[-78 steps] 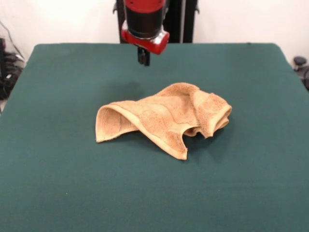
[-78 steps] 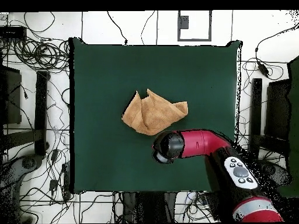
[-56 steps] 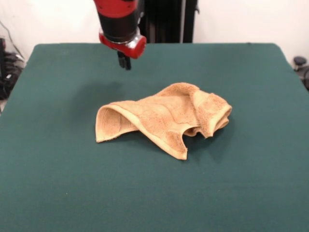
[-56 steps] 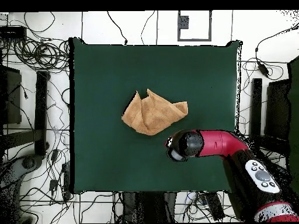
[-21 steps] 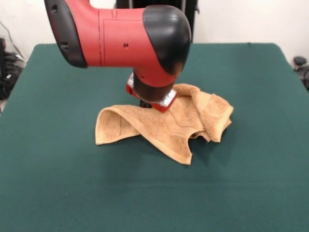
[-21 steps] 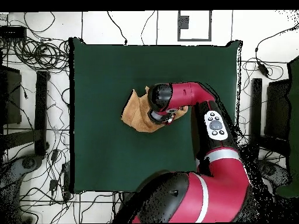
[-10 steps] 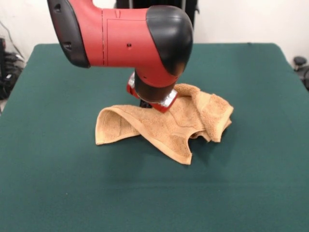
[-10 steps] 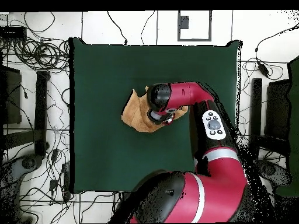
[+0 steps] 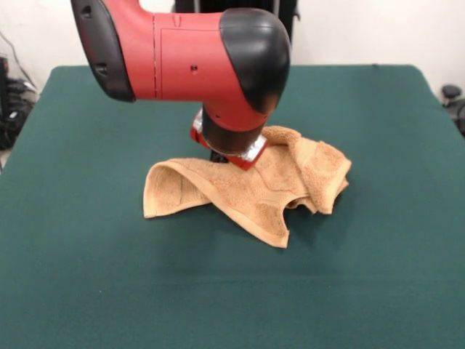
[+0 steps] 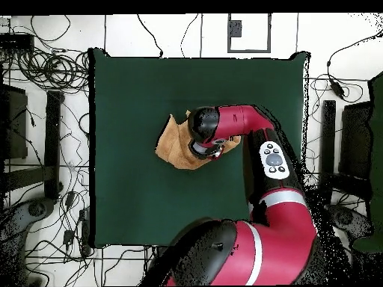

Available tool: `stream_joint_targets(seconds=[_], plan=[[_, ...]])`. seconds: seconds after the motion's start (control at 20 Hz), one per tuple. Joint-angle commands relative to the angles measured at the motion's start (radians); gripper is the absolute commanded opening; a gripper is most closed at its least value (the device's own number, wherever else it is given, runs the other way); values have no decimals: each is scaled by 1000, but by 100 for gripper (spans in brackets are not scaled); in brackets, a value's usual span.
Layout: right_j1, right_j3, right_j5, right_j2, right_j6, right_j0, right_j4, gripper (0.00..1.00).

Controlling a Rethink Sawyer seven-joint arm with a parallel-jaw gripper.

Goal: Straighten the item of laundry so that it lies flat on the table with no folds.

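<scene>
Towel (image 9: 254, 190): lying crumpled and folded mid-table (image 9: 378, 276), nothing flattened yet, all straightening remaining; gripper (image 9: 218, 155) pressing down on its far side, finger state hiding behind the wrist, undeterminable.

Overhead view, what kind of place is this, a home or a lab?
Most likely a robotics lab. A red arm reaches over a green table holding only a crumpled towel, and loose cables cover the white floor around it.

A robotics lab: a green-topped table (image 10: 120, 112) ringed by tangled cables (image 10: 45, 71) on the floor.
</scene>
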Motion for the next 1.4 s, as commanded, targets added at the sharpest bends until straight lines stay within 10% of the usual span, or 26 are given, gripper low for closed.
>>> stream_joint_targets(seconds=[0.05, 0.7, 1.1, 1.4], plan=[[170, -157, -476, 114, -23, -3, -50, 100], [138, -123, -625, 77, 11, 22, -136, 100], [153, -63, -622, 166, -75, -53, -42, 100], [133, -33, -397, 270, -235, -124, 71, 100]])
